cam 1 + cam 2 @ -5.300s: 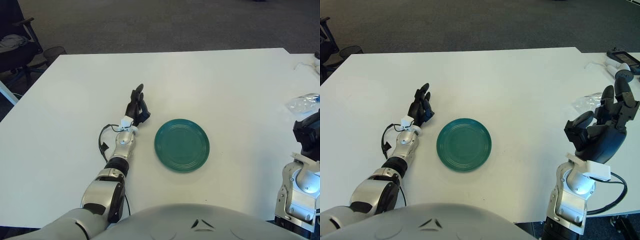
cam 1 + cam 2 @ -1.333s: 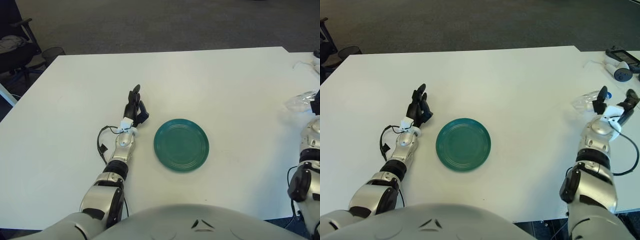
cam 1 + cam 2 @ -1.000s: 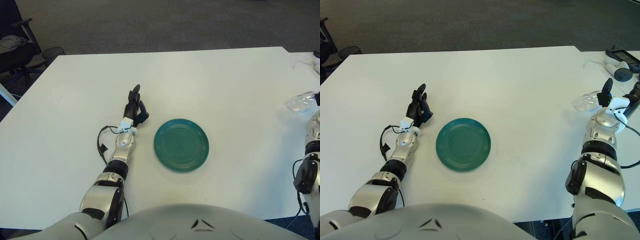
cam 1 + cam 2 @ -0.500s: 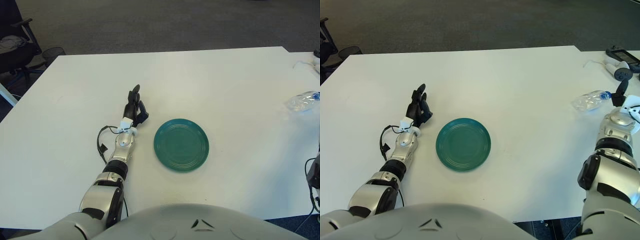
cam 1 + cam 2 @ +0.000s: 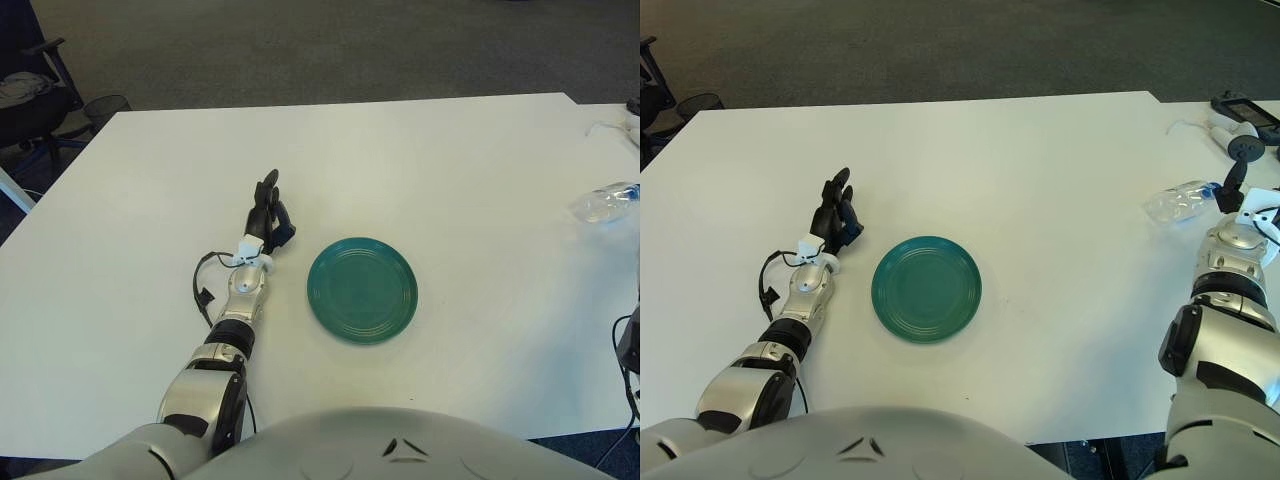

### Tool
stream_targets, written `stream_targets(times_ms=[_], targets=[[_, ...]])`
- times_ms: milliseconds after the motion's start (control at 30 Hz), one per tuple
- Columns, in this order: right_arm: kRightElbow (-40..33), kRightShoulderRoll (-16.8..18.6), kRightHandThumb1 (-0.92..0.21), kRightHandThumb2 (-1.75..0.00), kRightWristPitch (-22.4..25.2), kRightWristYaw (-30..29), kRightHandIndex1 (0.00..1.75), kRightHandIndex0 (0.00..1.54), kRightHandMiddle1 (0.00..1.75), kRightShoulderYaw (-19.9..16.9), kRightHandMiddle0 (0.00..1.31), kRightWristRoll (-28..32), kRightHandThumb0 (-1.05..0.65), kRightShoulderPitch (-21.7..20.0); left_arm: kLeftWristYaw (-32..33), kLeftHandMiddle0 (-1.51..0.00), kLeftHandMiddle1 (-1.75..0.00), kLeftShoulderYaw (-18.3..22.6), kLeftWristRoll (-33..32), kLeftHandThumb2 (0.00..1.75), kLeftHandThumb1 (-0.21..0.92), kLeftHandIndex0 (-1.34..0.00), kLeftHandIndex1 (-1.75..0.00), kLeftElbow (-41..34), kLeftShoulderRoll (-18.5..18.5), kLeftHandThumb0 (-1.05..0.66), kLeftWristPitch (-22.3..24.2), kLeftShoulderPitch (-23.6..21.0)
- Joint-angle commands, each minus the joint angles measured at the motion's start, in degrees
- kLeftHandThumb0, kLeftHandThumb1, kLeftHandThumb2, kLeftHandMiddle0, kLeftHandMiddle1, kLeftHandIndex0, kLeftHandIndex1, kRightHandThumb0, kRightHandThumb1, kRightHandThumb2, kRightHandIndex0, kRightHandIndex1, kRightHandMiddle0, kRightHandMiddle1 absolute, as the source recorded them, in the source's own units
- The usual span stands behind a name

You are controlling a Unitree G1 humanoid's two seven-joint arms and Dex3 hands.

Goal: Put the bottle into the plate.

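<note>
A clear plastic bottle (image 5: 1178,202) with a blue cap lies on its side on the white table (image 5: 1040,170), far right. It also shows in the left eye view (image 5: 603,203). A green plate (image 5: 362,290) sits empty near the table's middle front. My right hand (image 5: 1246,192) hovers just right of the bottle's cap end, at the view's edge, one dark finger raised, holding nothing. My left hand (image 5: 268,215) lies on its edge on the table left of the plate, fingers stretched out and empty.
A black device (image 5: 1242,108) and a small white corded tool (image 5: 1232,142) lie at the table's far right corner, behind the bottle. A dark office chair (image 5: 30,85) stands off the table's left far corner.
My right hand has swung out from near my body to the right, ending beside the bottle's cap. In the last half second it barely moved. The left hand, plate and bottle stayed put.
</note>
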Motion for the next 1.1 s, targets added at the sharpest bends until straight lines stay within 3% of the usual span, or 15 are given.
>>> stream_targets(times_ms=[0, 467, 667, 1067], targets=[[1.5, 1.51, -0.92, -0.72, 0.39, 1.09, 0.02, 0.1, 0.23, 1.71, 0.0, -0.52, -0.93, -1.25, -0.74, -0.23, -0.02, 0.35, 0.36, 1.07, 0.92, 0.0, -0.39, 5.25, 0.99, -0.87, 0.74, 5.91], [5.29, 4.33, -0.92, -0.69, 3.83, 4.02, 0.06, 0.19, 0.44, 9.08, 0.0, -4.98, -0.9, -2.3, -0.8, -0.24, -0.03, 1.02, -0.13, 1.05, 0.92, 0.0, -0.41, 5.64, 1.2, -0.87, -0.15, 5.85], [6.58, 5.48, -0.92, -0.73, 5.55, 6.71, 0.05, 0.17, 0.41, 12.08, 0.0, -7.44, -0.9, -3.69, -0.63, -0.24, -0.02, 1.31, -0.14, 1.04, 0.92, 0.0, -0.41, 5.85, 1.3, -0.87, -0.12, 5.85], [7.12, 6.09, -0.92, -0.81, 5.92, 8.95, 0.03, 0.14, 0.38, 14.19, 0.0, -8.84, -0.88, -4.88, -1.17, -0.23, -0.02, 1.32, -0.03, 1.05, 0.92, 0.0, -0.4, 6.04, 1.59, -0.87, -1.03, 5.85]])
